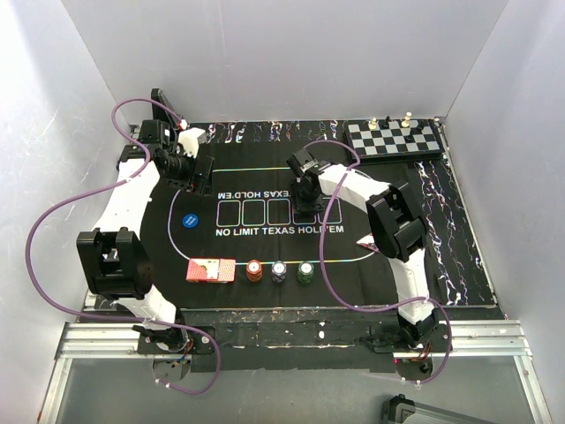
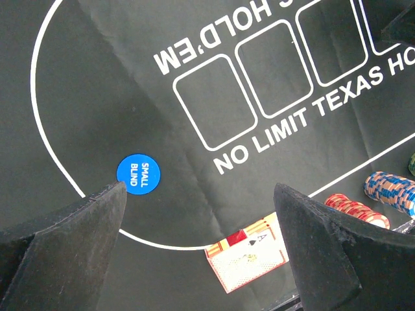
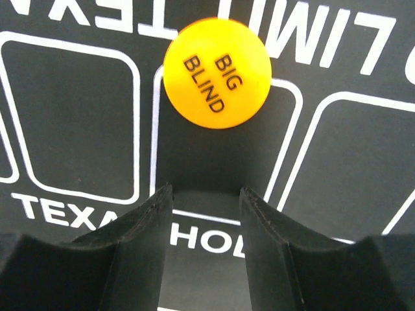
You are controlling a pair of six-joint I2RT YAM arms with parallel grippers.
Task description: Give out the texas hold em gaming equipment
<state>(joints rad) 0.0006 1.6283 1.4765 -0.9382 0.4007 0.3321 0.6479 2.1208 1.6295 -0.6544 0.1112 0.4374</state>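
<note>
The yellow disc is laid flat on the mat just ahead of the right gripper, whose 2 fingers are parted and empty. The left gripper is spread wide, with the blue disc just beside 1 fingertip.

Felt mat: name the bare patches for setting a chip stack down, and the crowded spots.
Bare: the three outlined boxes between the blue disc and the right pincer. Crowded: the near edge, with cards and chip stacks in a row.
</note>
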